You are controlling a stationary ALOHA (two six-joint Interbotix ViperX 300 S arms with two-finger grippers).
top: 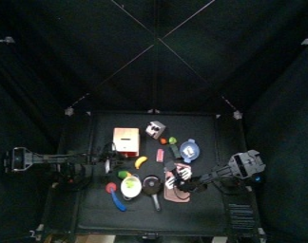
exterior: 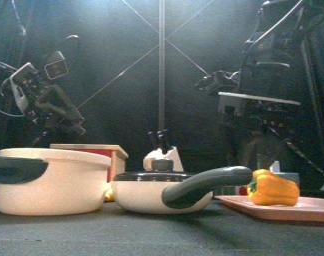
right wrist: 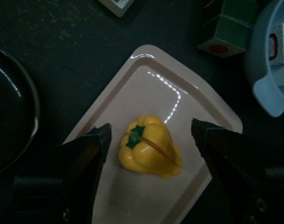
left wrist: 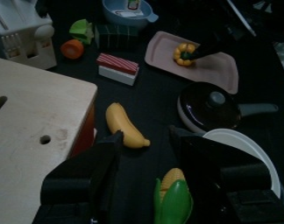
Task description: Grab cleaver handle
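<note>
- The knife block stands at the back of the table, just beside the wooden box (top: 125, 140) and well apart from both arms. I can't make out which way the cleaver's narrow handle points.
- The right gripper (right wrist: 152, 131) hangs wide open, with a jaw on each side of the yellow pepper (right wrist: 151, 150) on the pink board (right wrist: 132, 79). Closing here would likely grab the wrong thing.
- The left gripper (left wrist: 145, 144) is open and empty over the banana (left wrist: 124, 125). Reaching back from here, it might clip the box.
- A thin handle could easily slip out of jaws this wide.
</note>
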